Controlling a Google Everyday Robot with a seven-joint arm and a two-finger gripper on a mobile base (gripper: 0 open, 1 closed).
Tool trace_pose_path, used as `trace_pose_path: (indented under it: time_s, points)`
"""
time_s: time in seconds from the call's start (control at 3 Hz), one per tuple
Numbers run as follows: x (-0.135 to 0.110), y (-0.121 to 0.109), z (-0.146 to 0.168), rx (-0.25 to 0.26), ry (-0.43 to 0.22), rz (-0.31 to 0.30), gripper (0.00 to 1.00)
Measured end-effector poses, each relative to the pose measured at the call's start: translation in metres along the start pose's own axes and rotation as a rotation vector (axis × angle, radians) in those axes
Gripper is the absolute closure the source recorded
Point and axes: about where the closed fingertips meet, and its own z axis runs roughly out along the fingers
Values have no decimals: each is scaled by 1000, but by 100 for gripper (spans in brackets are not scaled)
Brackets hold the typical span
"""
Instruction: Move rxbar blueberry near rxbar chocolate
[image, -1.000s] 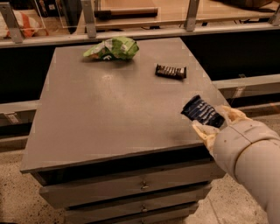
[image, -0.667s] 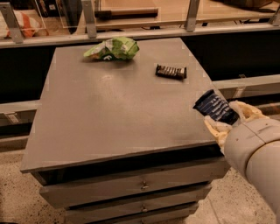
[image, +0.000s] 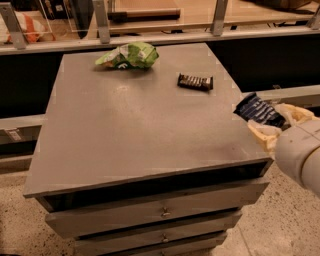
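Observation:
The rxbar blueberry (image: 258, 110), a navy-blue wrapped bar with white lettering, is held in my gripper (image: 274, 121) at the right edge of the grey cabinet top (image: 135, 125), lifted a little above it. The gripper's pale fingers (image: 295, 114) are shut on the bar's lower end. The rxbar chocolate (image: 195, 81), a brown-black wrapped bar, lies flat on the cabinet top at the back right, well apart from the blue bar and up-left of it.
A green chip bag (image: 129, 55) lies at the back of the cabinet top, left of the chocolate bar. Drawers (image: 160, 212) run below the front edge. A railing with glass panels (image: 160, 35) stands behind the cabinet.
My gripper has carried the blue bar to the right and slightly up, from over the cabinet's right front area to its right edge.

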Motion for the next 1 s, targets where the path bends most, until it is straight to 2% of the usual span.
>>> trace_pose_path:
  time_s: [0.67, 1.0]
  points:
    - [15, -18, 56, -69, -34, 62, 100]
    - [14, -16, 99, -105, -57, 89, 100]
